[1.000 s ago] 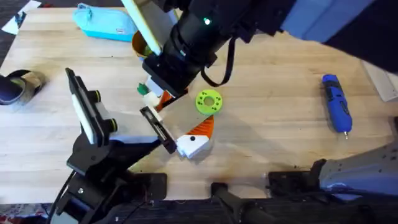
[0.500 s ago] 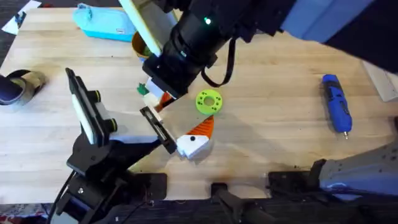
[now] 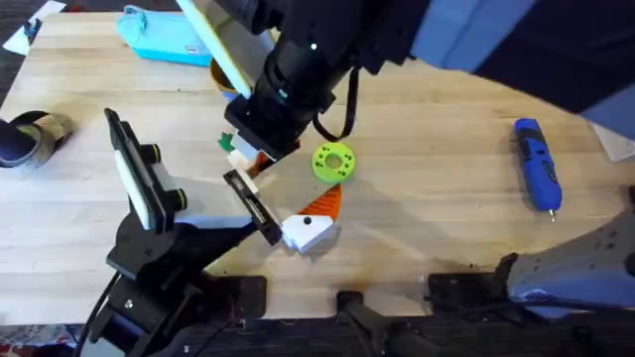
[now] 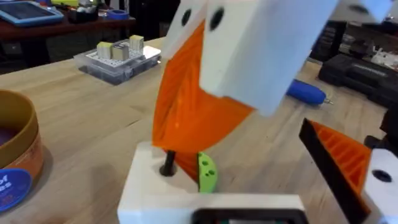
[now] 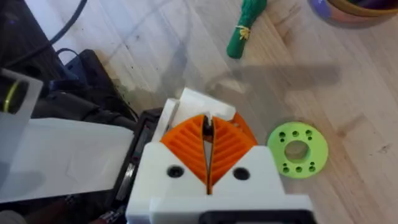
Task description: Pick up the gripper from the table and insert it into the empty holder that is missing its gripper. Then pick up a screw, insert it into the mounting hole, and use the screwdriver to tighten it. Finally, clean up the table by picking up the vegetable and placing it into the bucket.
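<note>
Currently our right gripper [image 5: 208,152], pads pinched together on a black screw, hovers above the holder [image 3: 250,206]; the gripper [image 3: 313,223] is already in it. Misalignment could jam insertion. Left fingers: unclear.

Big white block w/ orange ribbed finger, the gripper [image 4: 211,81], fills centre frame. Bucket [image 4: 18,155] at left edge, blue screwdriver [image 4: 306,92] centre-right on wood table [image 4: 81,106].

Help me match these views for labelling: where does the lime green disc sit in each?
Overhead: disc mid-table, just beyond the gripper.
Left wrist: a green sliver behind the white block.
Right wrist: on bare wood beside the orange pads.
Shared landmark: the bucket.
</note>
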